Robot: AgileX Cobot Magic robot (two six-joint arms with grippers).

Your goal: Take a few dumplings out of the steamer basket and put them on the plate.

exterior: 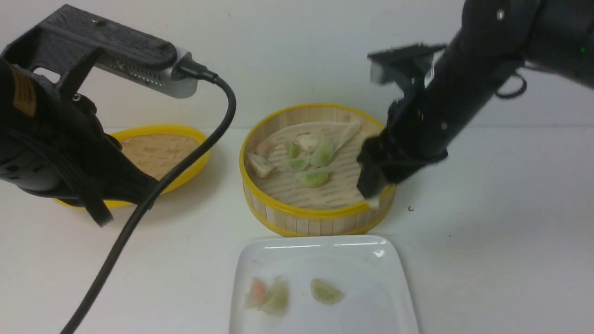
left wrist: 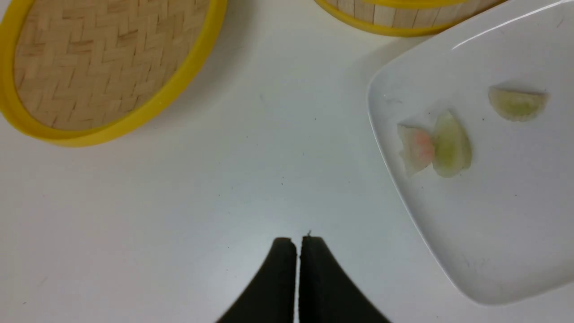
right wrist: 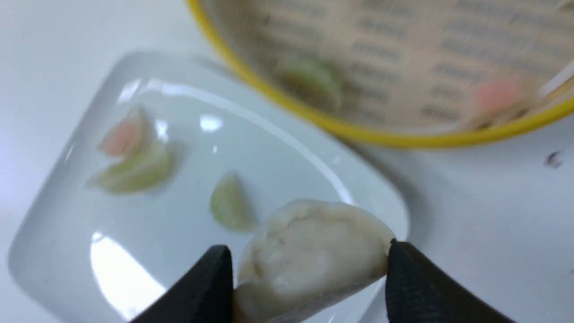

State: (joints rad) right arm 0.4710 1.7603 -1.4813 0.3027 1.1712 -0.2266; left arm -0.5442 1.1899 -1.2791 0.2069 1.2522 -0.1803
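A cream-white dumpling (right wrist: 314, 233) is gripped between the right fingers (right wrist: 202, 291), which are closed on its two ends. In the front view it is seen only as a pale tip beneath them, at the near right rim of the steamer basket (exterior: 297, 220). Several more dumplings (exterior: 315, 177), mostly pale green, are seen on the basket's slatted floor. Just in front of the basket the white plate (exterior: 394, 287) is set on the desk (exterior: 487, 241). Three dumplings are laid on it: a pinkish one (exterior: 256, 292) touching a green one (exterior: 277, 298), and another green one (exterior: 326, 291) apart to the right. The left fingers (left wrist: 282, 273) are pressed together with nothing between them and are held over the desk between the plate and the woven lid (exterior: 158, 150), which is laid to the basket's left.
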